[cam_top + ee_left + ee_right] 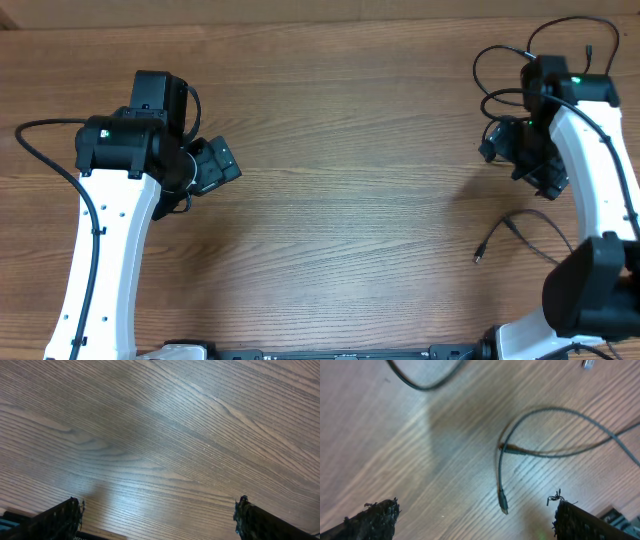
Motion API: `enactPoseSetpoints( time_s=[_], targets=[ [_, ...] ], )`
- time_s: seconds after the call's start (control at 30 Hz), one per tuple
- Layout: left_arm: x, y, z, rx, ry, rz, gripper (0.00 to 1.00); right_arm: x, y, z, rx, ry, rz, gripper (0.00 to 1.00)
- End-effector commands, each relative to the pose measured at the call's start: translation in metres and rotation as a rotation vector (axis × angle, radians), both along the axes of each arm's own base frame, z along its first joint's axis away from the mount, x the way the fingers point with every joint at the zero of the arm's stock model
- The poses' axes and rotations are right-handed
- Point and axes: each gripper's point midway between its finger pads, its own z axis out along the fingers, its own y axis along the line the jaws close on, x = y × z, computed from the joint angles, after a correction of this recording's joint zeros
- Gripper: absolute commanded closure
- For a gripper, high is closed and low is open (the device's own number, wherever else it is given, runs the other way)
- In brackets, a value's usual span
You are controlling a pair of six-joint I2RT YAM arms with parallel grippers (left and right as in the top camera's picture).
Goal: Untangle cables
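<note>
Thin black cables lie on the right side of the wooden table. One cable (477, 68) loops at the back right, partly hidden under my right arm. Another cable (512, 223) curves near the front right and ends in a plug (478, 258). My right gripper (515, 160) is open above the table between them. In the right wrist view a cable (545, 412) bends round and its plug end (504, 506) sits between the wide-apart fingers (580, 522), touching neither. My left gripper (222, 162) is open over bare wood (160, 435), far from the cables.
A second cable (420, 382) crosses the top left of the right wrist view, and a silver plug tip (588, 364) shows at its top right. Thicker black arm cables run along both arms. The table's back edge runs along the top of the overhead view.
</note>
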Motion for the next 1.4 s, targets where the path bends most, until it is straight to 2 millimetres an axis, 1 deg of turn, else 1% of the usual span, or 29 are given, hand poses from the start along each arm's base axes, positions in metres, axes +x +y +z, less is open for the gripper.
enactPoseSetpoints(
  time_s=[0.0, 0.13, 0.23, 0.37, 0.47, 0.5, 0.6, 0.73, 0.83, 0.93, 1.13, 1.2, 1.3, 1.37],
  targets=[
    [0.002, 0.002, 0.009, 0.01, -0.033, -0.006, 0.0, 0.005, -0.01, 0.023, -0.015, -0.07, 0.002, 0.0],
    [0.003, 0.002, 0.009, 0.01, -0.033, -0.006, 0.01, 0.009, -0.012, 0.027, 0.068, -0.096, 0.022, 0.0],
    [0.003, 0.002, 0.009, 0.01, -0.033, -0.006, 0.0, 0.009, -0.023, 0.033, 0.122, -0.124, 0.024, 0.0],
    [0.003, 0.002, 0.009, 0.01, -0.033, -0.006, 0.0, 0.0, -0.058, 0.043, 0.115, -0.143, -0.081, 0.0],
    [0.003, 0.002, 0.009, 0.01, -0.033, -0.006, 0.01, -0.011, -0.084, 0.044, 0.109, -0.149, -0.167, 0.0],
    [0.003, 0.002, 0.009, 0.01, -0.033, -0.006, 0.0, -0.018, -0.099, 0.044, 0.108, -0.154, -0.219, 0.0],
    [0.003, 0.002, 0.009, 0.01, -0.033, -0.006, 0.0, -0.028, -0.118, 0.044, 0.131, -0.171, -0.301, 0.0],
    [0.003, 0.002, 0.009, 0.01, -0.033, -0.006, 0.0, -0.039, -0.138, 0.044, 0.14, -0.192, -0.377, 0.0],
    [0.002, 0.002, 0.009, 0.01, -0.033, -0.006, 0.01, -0.045, -0.15, 0.045, 0.133, -0.202, -0.417, 0.0],
    [0.002, 0.002, 0.009, 0.01, -0.033, -0.006, 0.0, -0.046, -0.153, 0.045, 0.13, -0.207, -0.422, 0.0],
    [0.003, 0.002, 0.009, 0.01, -0.032, -0.006, 0.0, -0.04, -0.157, 0.046, 0.116, -0.234, -0.422, 0.0],
    [0.003, 0.002, 0.009, 0.01, -0.032, -0.006, 0.0, -0.041, -0.162, 0.046, 0.103, -0.239, -0.466, 0.0],
    [0.003, 0.002, 0.009, 0.01, -0.032, -0.007, 0.01, -0.05, -0.175, 0.046, 0.042, -0.229, -0.59, 0.0],
    [0.003, 0.002, 0.009, 0.01, -0.033, -0.006, 0.0, -0.053, -0.182, 0.046, 0.011, -0.228, -0.632, 0.0]
  ],
)
